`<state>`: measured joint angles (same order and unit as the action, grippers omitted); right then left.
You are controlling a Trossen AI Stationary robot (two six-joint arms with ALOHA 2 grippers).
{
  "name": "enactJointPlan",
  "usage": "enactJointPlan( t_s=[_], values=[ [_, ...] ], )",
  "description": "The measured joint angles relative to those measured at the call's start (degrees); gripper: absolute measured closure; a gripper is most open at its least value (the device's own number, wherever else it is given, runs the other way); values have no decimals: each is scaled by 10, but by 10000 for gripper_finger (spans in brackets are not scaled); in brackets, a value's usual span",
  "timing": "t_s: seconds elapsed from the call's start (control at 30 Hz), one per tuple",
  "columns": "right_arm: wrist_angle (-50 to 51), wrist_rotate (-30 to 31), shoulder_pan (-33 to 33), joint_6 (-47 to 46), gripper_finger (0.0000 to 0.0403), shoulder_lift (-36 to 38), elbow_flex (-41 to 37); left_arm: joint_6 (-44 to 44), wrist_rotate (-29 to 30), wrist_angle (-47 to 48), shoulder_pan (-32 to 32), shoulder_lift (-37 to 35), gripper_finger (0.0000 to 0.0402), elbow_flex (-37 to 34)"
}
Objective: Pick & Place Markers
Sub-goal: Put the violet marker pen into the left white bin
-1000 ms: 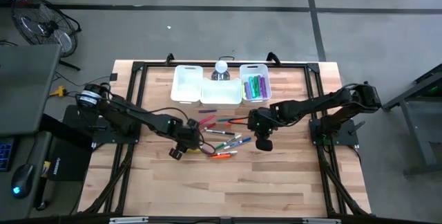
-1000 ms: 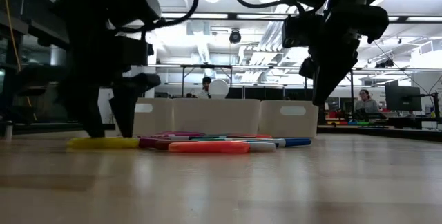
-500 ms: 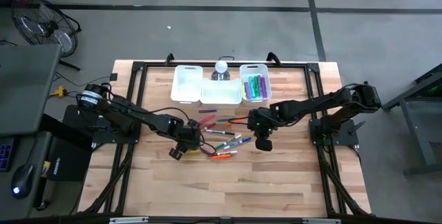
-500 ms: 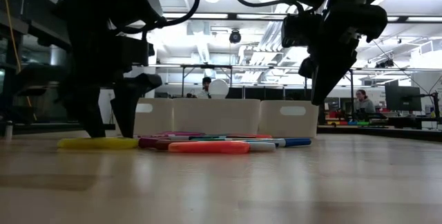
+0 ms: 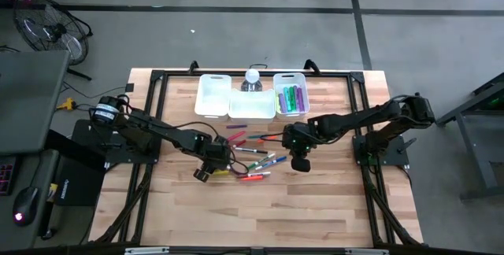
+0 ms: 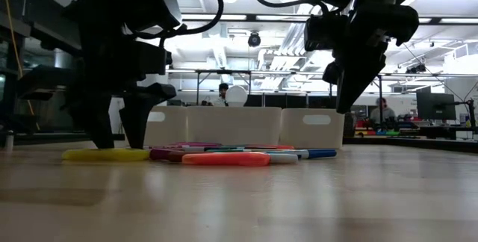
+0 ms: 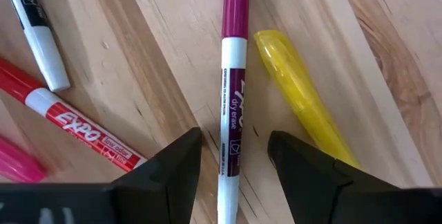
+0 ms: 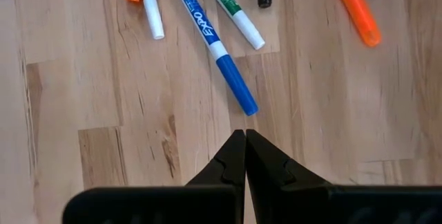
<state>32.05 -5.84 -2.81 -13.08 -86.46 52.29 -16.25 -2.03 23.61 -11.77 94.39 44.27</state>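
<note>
Several markers (image 5: 253, 159) lie scattered on the wooden table in mixed colours. More of them lie in the right-hand white bin (image 5: 290, 97). My left gripper (image 7: 235, 137) is open and low over the pile's left end. Its fingers stand on either side of a white-barrelled purple marker (image 7: 231, 86) without touching it. A yellow highlighter (image 7: 297, 92) lies beside that marker and runs under one finger. My right gripper (image 8: 244, 135) is shut and hangs above the table (image 6: 345, 100). It sits just short of a blue marker's cap (image 8: 237, 86).
Three white bins (image 5: 213, 96) (image 5: 252, 105) stand in a row at the table's far edge, with a white ball-like object (image 5: 252, 75) behind the middle one. A red marker (image 7: 76, 127) and a black-tipped one (image 7: 38, 34) lie near my left gripper. An orange highlighter (image 8: 352, 10) lies beyond my right gripper.
In the low view the yellow highlighter's left end has slid a little toward the table's left. My left gripper stays low around the purple marker and its wrist has shifted slightly. My right gripper has kept still.
</note>
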Motion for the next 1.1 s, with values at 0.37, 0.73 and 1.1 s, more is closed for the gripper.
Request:
enactJointPlan(
  t_s=[0.37,0.73,1.1],
  values=[
    [0,3,0,-6,402,0,0,25,-29,6,6,0,297,-1],
    [-2,5,-2,-10,403,0,0,75,-42,7,13,0,379,-2],
    [-2,4,-2,-6,403,0,0,147,-14,56,12,1,385,53]
  ],
)
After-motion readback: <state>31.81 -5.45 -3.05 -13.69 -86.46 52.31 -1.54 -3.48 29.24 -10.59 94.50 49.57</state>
